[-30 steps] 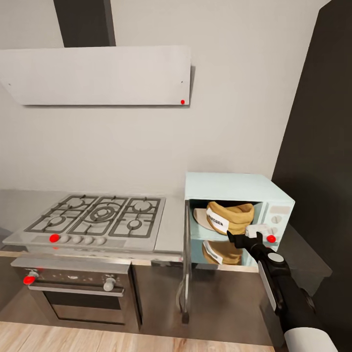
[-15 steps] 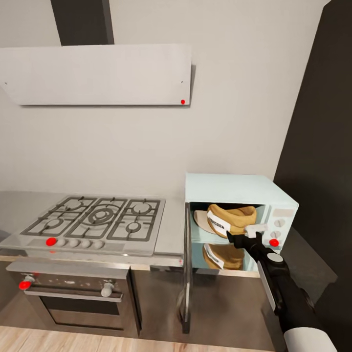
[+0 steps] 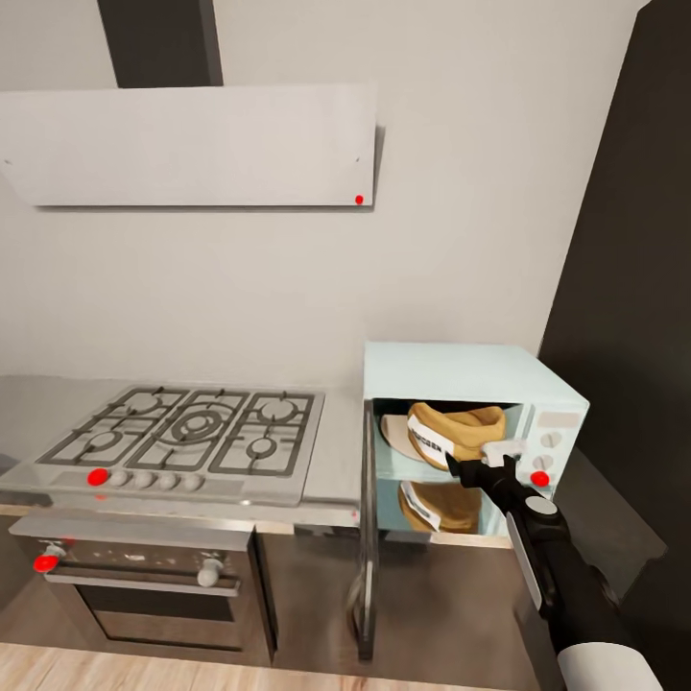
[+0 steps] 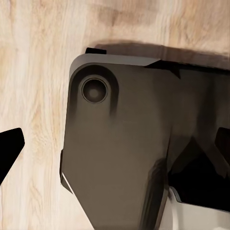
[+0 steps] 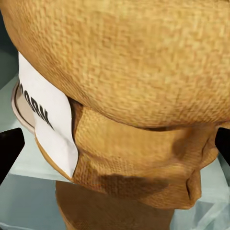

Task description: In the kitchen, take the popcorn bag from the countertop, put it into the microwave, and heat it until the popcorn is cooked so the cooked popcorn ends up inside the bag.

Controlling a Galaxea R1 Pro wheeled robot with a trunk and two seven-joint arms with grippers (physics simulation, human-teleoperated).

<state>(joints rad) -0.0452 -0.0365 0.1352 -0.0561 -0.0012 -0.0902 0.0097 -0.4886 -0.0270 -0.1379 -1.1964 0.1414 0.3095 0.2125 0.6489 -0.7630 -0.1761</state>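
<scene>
Now the whole picture has slid a touch over the last second, so that is the camera shifting, not the kitchen: the stove (image 3: 187, 432) sits a little lower and further left in view, the microwave (image 3: 461, 374) a shade lower. Set against the microwave, the right arm has barely budged. The popcorn bag (image 3: 453, 432) is lying tilted on the plate (image 3: 393, 429) inside the cavity, label facing out, its reflection showing on the glossy floor of the oven below it. My read: placement is done and the arm is about to pull clear.

The right gripper (image 3: 485, 465) hangs at the front right of the opening, just by the red light (image 3: 539, 478), forearm reaching up and forward from the lower right. In the right wrist view the bag (image 5: 129, 96) sits close ahead with dark fingertips (image 5: 9, 148) spread wide at both edges, so the jaws are released and grasping nothing.

The door (image 3: 366, 518) stands wide open, swung out to the left over the bench (image 3: 336, 451); it needs shutting before any heating.

The left wrist view looks down on the robot's base (image 4: 124, 158) and the wood floor (image 4: 33, 72), a fingertip at each side edge; those jaws are spread wide open.
</scene>
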